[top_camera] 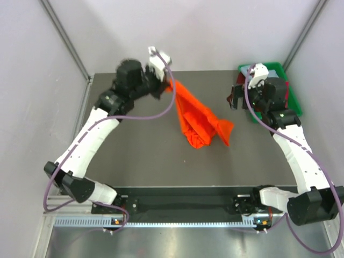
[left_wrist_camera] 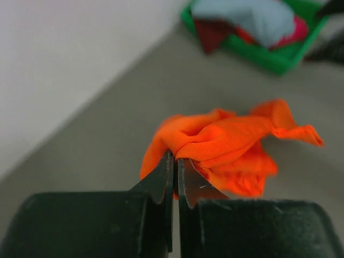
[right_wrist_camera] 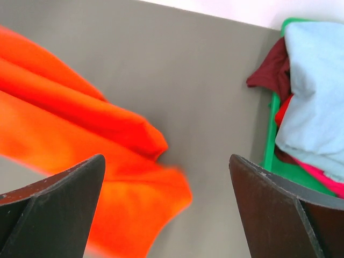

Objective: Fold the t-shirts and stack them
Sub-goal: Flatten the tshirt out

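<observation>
The bright orange t-shirt (top_camera: pixel 198 117) hangs bunched from my left gripper (top_camera: pixel 165 86) at the back middle of the table, its lower end trailing on the surface. In the left wrist view the left gripper (left_wrist_camera: pixel 176 161) is shut on a fold of the orange t-shirt (left_wrist_camera: pixel 226 145). My right gripper (top_camera: pixel 235 97) is open and empty, just left of the green tray (top_camera: pixel 294 99). In the right wrist view the right gripper (right_wrist_camera: pixel 166 166) is spread wide above the table beside the orange t-shirt (right_wrist_camera: pixel 91 140). A pale grey-blue t-shirt (right_wrist_camera: pixel 314 97) and a dark red one (right_wrist_camera: pixel 269 70) lie in the tray.
The green tray (left_wrist_camera: pixel 269 56) stands at the back right corner of the table, holding several heaped shirts, one of them pink (right_wrist_camera: pixel 322 180). White walls and metal frame posts close in the back and sides. The grey table top (top_camera: pixel 140 156) lies in front of the orange shirt.
</observation>
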`<state>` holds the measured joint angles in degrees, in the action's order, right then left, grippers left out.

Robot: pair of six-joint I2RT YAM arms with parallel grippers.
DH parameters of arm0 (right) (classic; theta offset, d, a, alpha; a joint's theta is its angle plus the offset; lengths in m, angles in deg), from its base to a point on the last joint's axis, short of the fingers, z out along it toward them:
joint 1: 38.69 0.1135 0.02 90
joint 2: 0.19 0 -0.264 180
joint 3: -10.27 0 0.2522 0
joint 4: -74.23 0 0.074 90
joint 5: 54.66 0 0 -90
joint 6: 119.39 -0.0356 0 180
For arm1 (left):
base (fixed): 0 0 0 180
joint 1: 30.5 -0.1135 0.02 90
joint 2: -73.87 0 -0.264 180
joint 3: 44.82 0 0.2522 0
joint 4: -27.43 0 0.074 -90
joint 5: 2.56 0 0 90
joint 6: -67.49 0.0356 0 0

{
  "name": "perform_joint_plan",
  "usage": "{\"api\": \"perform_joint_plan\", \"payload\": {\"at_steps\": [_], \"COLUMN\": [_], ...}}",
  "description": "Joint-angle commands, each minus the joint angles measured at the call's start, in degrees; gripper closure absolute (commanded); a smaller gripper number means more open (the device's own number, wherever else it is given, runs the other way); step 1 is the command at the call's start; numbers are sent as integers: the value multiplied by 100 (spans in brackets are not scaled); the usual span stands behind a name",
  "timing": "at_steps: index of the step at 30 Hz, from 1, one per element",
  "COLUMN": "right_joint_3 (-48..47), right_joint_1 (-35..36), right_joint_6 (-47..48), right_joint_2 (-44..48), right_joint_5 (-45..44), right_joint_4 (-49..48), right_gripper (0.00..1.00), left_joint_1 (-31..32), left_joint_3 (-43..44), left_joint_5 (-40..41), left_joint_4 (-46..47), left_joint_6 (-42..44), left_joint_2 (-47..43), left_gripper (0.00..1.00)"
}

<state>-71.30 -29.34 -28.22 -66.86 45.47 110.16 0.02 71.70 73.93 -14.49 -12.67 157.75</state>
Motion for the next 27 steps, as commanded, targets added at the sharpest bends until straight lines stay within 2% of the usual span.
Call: {"api": "perform_joint_plan", "payload": {"at_steps": [1, 2, 6, 10, 14, 15, 17, 21, 27], "right_joint_3": [128, 128, 145, 557, 1216, 1574, 2128, 2736, 3045], "right_joint_1": [-56, -47, -3, 671, 1227, 1367, 1430, 1447, 1430], "right_joint_6": [-47, -12, 295, 1452, 2684, 3157, 3529, 3917, 4111], "right_joint_2": [129, 102, -187, -468, -689, -715, -750, -751, -794], "right_joint_5": [156, 312, 1314, 1395, 957, 851, 571, 113, -125], "right_joint_4": [-143, -126, 312, 577, 683, 674, 587, 26, -344], "right_gripper": [0, 0, 0, 0, 3, 5, 6, 8, 11], "left_joint_1": [-3, -3, -11, -29, -81, -90, -134, -266, -389], "left_joint_3": [-1659, -2307, -3644, -4456, -4555, -4520, -4362, -4115, -3983], "left_joint_5": [-46, -46, -46, -46, -46, -46, -46, -46, -46], "left_joint_4": [-128, -128, -128, -128, -128, -128, -128, -128, -128], "left_joint_6": [-62, -62, -62, -62, -62, -62, -62, -62, -62], "left_joint_2": [-573, -565, -521, -583, -495, -478, -442, -363, -311], "left_gripper": [100, 100, 100, 100, 100, 100, 100, 100, 100]}}
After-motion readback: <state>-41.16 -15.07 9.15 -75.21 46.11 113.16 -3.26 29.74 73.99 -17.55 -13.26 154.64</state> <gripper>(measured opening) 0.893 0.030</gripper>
